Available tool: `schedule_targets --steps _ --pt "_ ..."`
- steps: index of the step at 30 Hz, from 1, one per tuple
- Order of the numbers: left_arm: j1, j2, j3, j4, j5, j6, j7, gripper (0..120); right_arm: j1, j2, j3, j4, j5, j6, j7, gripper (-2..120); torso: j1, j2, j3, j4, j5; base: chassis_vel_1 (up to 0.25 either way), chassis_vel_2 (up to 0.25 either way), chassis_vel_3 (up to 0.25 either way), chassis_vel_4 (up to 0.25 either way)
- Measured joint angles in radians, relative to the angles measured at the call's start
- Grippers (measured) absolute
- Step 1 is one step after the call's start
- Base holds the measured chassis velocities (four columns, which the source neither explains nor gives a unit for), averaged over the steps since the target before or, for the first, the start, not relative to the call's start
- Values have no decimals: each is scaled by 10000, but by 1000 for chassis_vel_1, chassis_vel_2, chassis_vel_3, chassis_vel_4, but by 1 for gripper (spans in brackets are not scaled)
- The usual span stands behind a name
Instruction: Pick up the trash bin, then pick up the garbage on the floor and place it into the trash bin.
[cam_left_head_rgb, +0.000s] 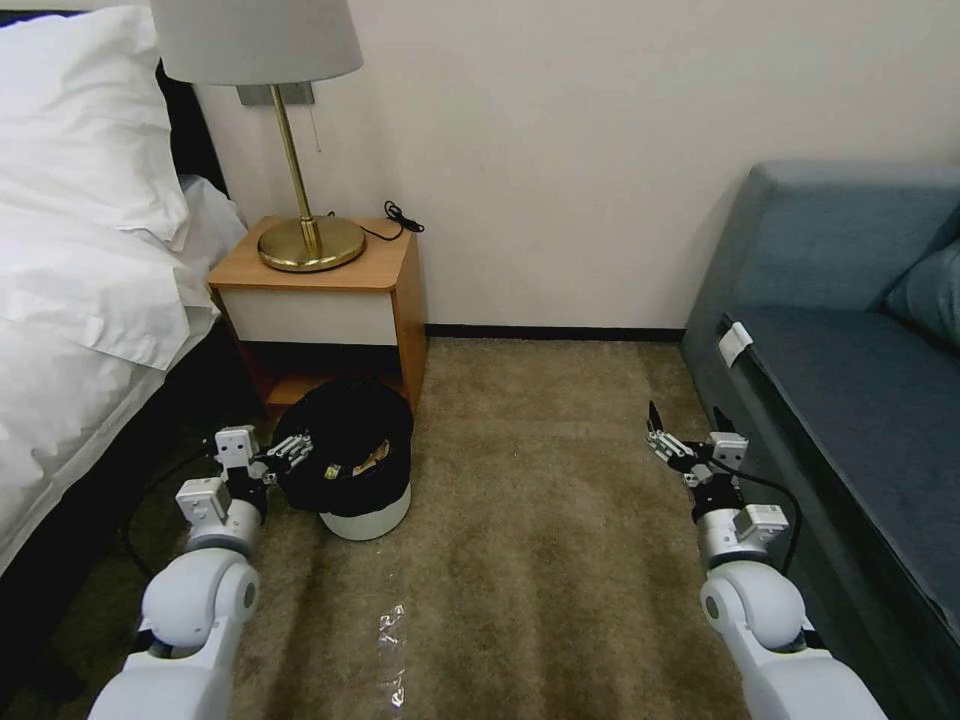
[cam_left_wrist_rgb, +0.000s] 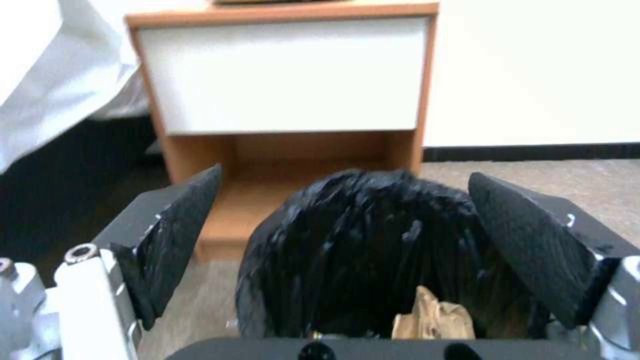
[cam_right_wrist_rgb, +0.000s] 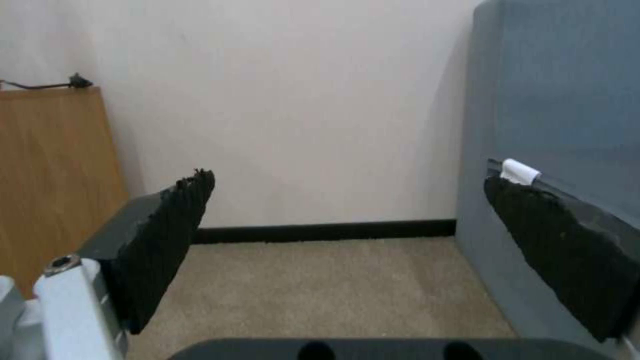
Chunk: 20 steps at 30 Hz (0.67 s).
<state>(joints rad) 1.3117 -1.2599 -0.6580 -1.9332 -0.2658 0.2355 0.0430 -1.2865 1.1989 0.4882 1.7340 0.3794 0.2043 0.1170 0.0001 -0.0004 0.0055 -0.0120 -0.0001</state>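
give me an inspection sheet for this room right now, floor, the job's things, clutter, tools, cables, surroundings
Surface: tan carpet, mostly bare between the arms.
Job's things: trash bin with black bag stands before the nightstand; brown paper lies inside it.
Clutter: clear plastic scrap on the carpet.
Tools: left tool open at the bin's rim; right tool open, holding nothing, by the sofa.
Cables: black cord on the nightstand.
Surroundings: bed, brass lamp, white wall.
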Motion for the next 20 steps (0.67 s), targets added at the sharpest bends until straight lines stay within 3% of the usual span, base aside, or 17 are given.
schedule_targets --steps 6,20 --pt "-61 -72 74 96 -280 -587 260 98 -76 209 6 21 -58 7 7 100 1 0 0 -1 -1 0 0 0 0" --pt "-176 -171 103 254 -117 -1028 218 97 -134 432 90 -31 -83 -7 294 100 1 0 1 -1 -1 0 0 0 0"
